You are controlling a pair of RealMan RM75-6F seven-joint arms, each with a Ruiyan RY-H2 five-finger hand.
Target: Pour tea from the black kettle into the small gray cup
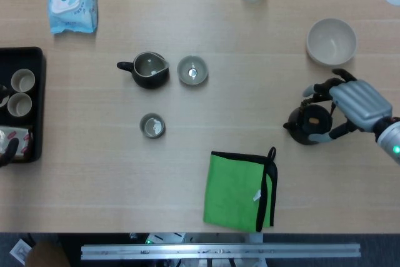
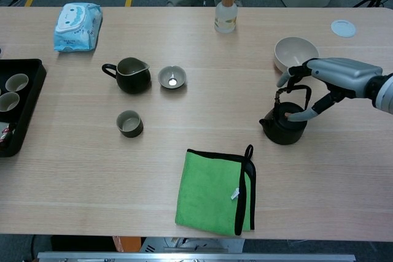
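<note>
Black kettle (image 2: 284, 124): on counter (image 2: 184, 200), under right hand (image 2: 328, 78); fingers spread around upright handle, grip not closed, likely readying lift. Small gray cup (image 2: 129, 123): well left of hand, awaiting pour.

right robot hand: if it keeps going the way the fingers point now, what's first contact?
Probably the black kettle. The right robot hand points left and down, fingers at the kettle's upright handle. Whether they already touch it isn't clear; depth is uncertain.

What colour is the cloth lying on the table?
The cloth is bright green with a black edge, clearest in the head view.
</note>
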